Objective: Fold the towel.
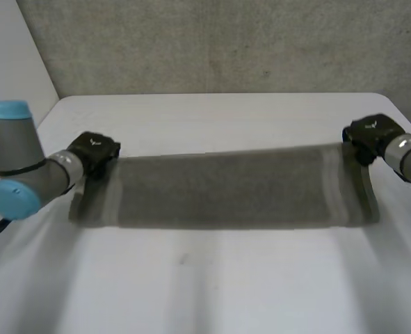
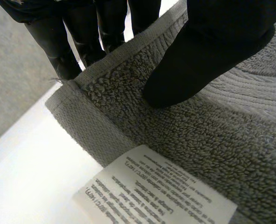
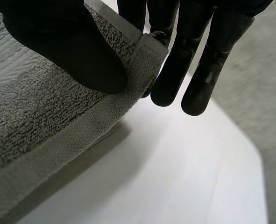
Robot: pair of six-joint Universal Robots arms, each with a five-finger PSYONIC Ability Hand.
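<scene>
Presently the towel [image 1: 226,188] is extending as a long grey band across the middle of the white table [image 1: 205,285], running from one hand to the other. Its pile is showing a looped terry weave, with a flat woven hem along the edge and paler ribbed stripes crossing it near each short end. The left hand [image 1: 94,153] is gripping the towel's far left corner. In the left wrist view its thumb [image 2: 198,60] is pressing down on the upper face while the fingers [image 2: 67,42] are sitting behind the hem, so the cloth is being pinched between them. The right hand [image 1: 368,136] is holding the far right corner in the same manner, thumb [image 3: 77,51] on top and fingers [image 3: 175,70] behind the hem, and that corner is standing a little clear of the table. A white care label [image 2: 156,191] is lying at the towel's edge near the left hand's corner. It is carrying several lines of small black print, too fine to be read.
</scene>
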